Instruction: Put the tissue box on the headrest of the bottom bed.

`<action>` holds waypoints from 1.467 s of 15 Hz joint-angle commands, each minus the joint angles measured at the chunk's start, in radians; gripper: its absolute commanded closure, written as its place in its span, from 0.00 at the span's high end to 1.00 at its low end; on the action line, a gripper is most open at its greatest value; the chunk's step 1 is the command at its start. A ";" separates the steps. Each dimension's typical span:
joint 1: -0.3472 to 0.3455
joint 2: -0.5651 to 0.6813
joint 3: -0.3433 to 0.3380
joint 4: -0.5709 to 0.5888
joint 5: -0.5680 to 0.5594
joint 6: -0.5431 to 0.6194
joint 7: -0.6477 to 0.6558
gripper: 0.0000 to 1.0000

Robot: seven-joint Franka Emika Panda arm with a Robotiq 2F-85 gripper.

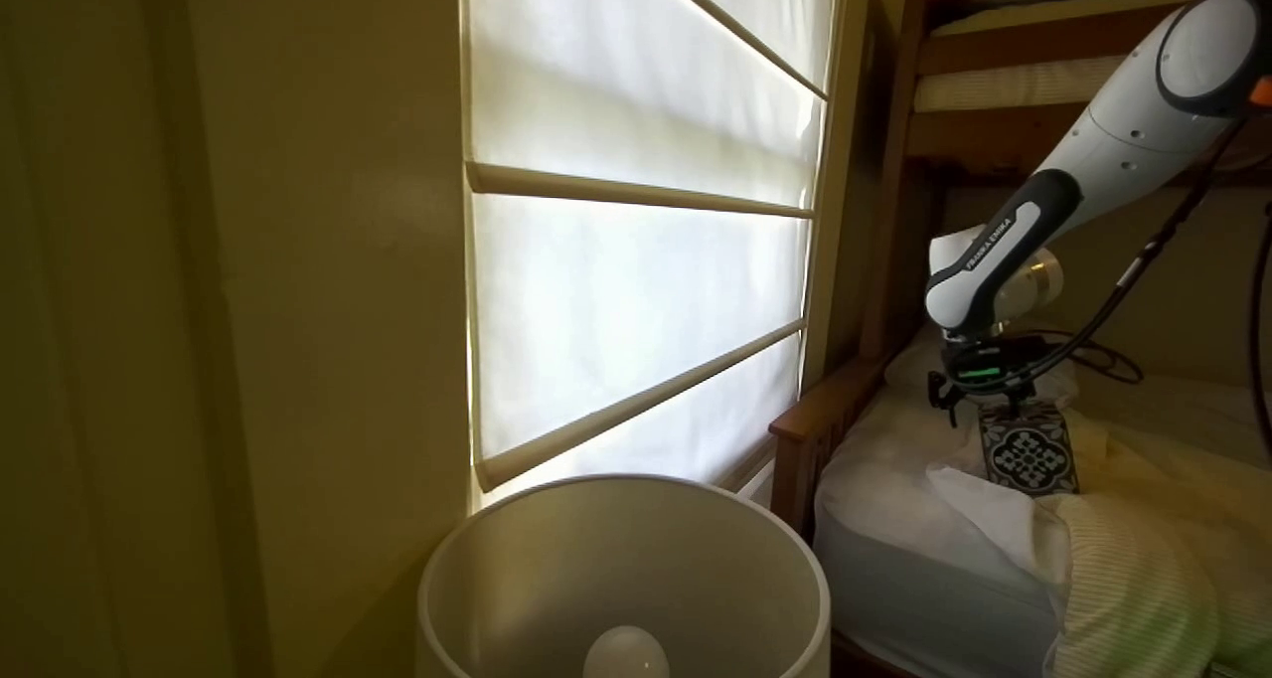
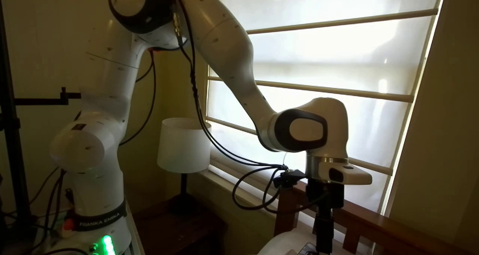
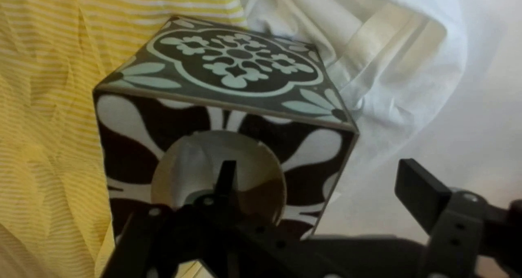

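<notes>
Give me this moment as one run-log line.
gripper: open | tissue box: on bottom bed | one finger: overlaps box's round opening in wrist view, depth unclear | headrest: box not there yet

The spread gripper (image 3: 319, 173) partly hides the tissue box (image 3: 228, 107).

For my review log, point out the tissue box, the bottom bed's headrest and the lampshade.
Tissue box (image 1: 1030, 456): in an exterior view, on its patterned side.
Headrest (image 1: 828, 400): in an exterior view, on its flat top edge.
Lampshade (image 2: 184, 146): in an exterior view, on its white outer wall.
</notes>
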 commanded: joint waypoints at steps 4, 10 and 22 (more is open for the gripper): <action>0.010 0.037 -0.019 0.034 -0.022 0.000 0.011 0.52; 0.020 0.000 -0.030 0.020 -0.051 -0.010 0.016 0.11; -0.065 -0.326 -0.002 -0.108 -0.037 0.016 -0.658 0.00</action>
